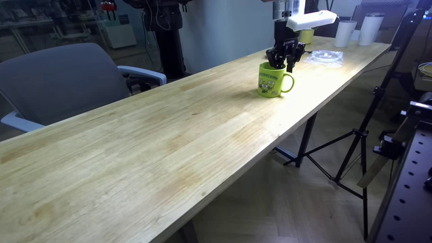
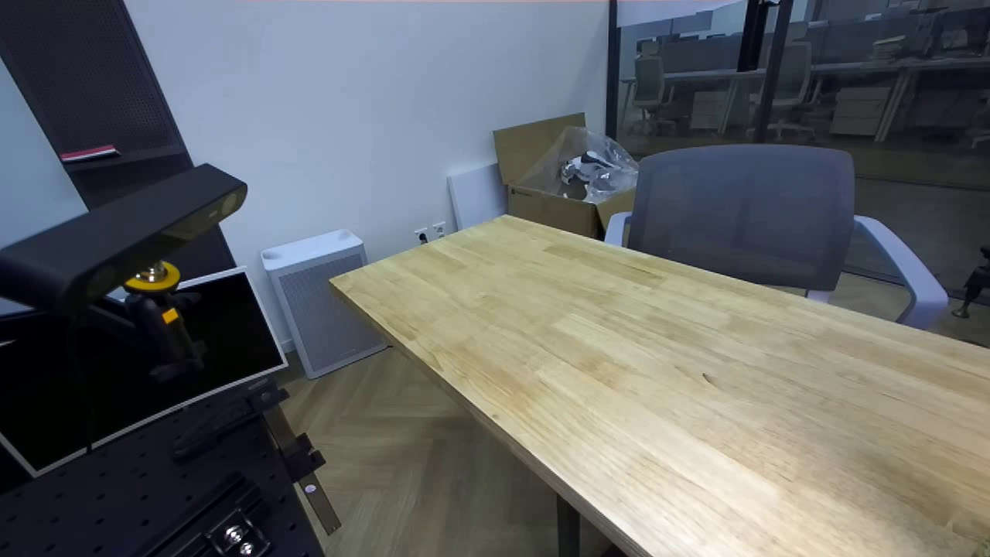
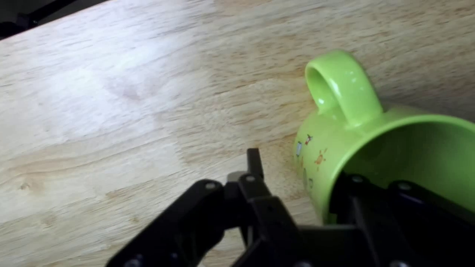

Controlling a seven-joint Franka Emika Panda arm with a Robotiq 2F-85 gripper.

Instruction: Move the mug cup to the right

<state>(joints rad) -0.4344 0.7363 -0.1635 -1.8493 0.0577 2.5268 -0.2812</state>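
The lime-green mug (image 1: pixel 268 84) stands upright on the wooden table, with cartoon faces and lettering on its side. In an exterior view its loop handle points right, towards the table's front edge. In the wrist view the mug (image 3: pixel 336 148) is at the right, with its handle at the top. My gripper (image 1: pixel 284 68) is at the mug's rim, pointing down. In the wrist view the gripper (image 3: pixel 295 178) is open: one finger is inside the mug, and the other is outside, with a gap between it and the wall. The inner fingertip is partly hidden by the rim.
Behind the gripper are a yellow-green cup (image 1: pixel 306 36), two white tumblers (image 1: pixel 346 33) and a flat plastic-wrapped ring (image 1: pixel 325 58). The long table (image 2: pixel 541 325) has a grey chair (image 1: pixel 64 81) along one side. A black tripod (image 1: pixel 357 135) stands off the opposite edge.
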